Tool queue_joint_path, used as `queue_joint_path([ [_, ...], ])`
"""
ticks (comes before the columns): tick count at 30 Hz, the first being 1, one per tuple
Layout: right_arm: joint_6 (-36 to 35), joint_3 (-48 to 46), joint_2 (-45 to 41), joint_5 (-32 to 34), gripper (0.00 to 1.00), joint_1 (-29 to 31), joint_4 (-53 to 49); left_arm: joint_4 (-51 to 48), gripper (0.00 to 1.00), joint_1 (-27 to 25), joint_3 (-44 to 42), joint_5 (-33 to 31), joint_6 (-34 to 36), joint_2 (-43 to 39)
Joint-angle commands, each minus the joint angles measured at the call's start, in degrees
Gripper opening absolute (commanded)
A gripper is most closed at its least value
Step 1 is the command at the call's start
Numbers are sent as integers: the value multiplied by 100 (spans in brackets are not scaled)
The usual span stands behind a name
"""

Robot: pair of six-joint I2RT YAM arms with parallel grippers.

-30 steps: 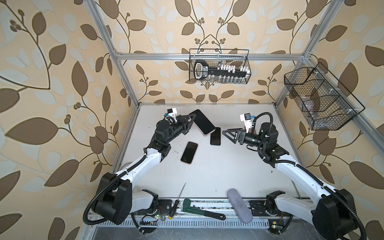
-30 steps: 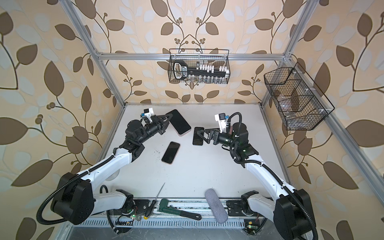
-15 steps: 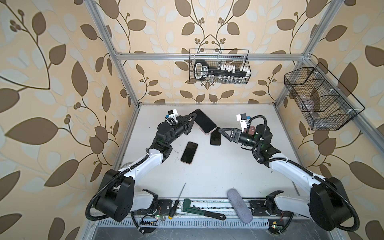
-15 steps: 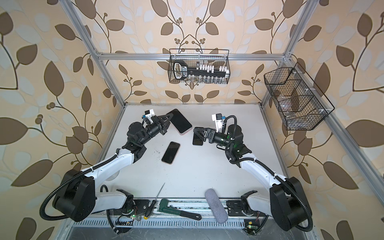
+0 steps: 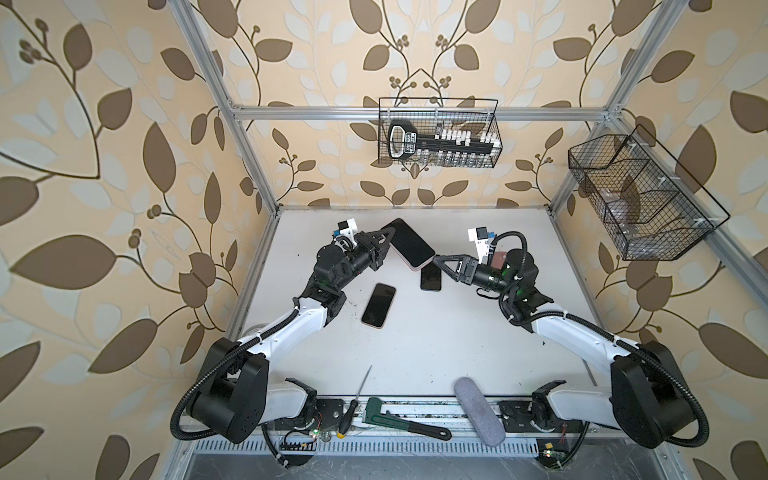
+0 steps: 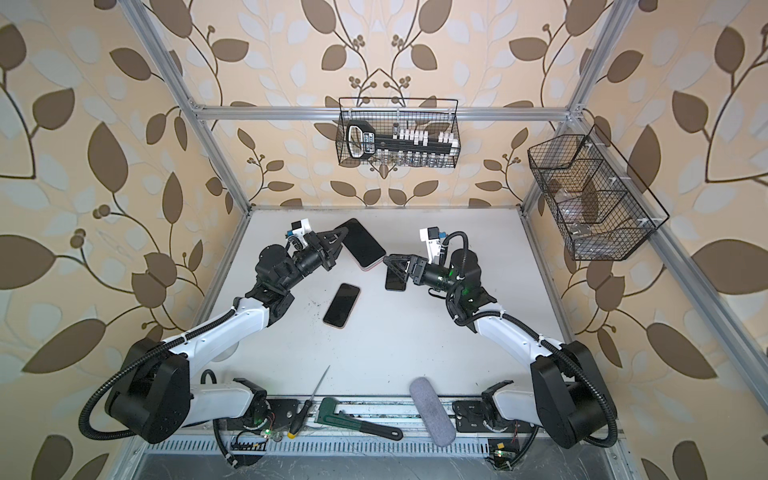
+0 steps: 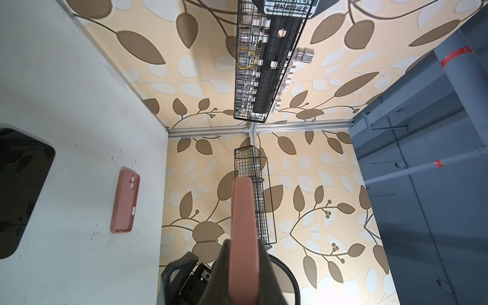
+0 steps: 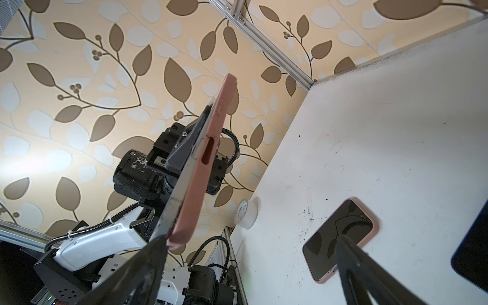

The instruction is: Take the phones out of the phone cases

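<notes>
A phone (image 5: 409,245) with a dark screen sits in a pink phone case (image 8: 208,148) and is held up above the table. My left gripper (image 5: 384,241) is shut on one end of it; the left wrist view shows the pink edge (image 7: 243,224) clamped between the fingers. My right gripper (image 5: 439,266) stands open at the phone's opposite lower corner. One of its fingers (image 8: 148,264) touches that corner, while the other finger (image 8: 351,264) is far apart from it. In both top views the phone (image 6: 365,243) tilts between the two grippers (image 6: 338,240) (image 6: 390,264).
Two more phones lie on the white table: a pink-cased one face up (image 5: 378,305) and a dark one (image 5: 430,277) under my right gripper. An empty pink case lies there too. A tape roll (image 8: 244,214), screwdriver (image 5: 357,401), wrench (image 5: 405,419) and grey roll (image 5: 478,409) lie along the edges.
My right gripper has moved left, still open, up to the held phone's lower corner. The left gripper keeps its hold and has barely shifted.
</notes>
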Motion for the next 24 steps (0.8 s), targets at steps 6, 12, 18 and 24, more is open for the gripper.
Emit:
queue_joint_path([
  [6,187,22,208,59,98,41,338,817,0,-219,192,-67,-126,-122],
  [12,274,17,361,-11,96,39,481,840,0,-339,293,-58,-117,-87],
  [18,609,13,592,-200,88,-26,913,886,0,-422,379,34,-91,13],
  [24,1259,46,866,-434,78,-137,1703,796,0,-464,457,224,90,165],
])
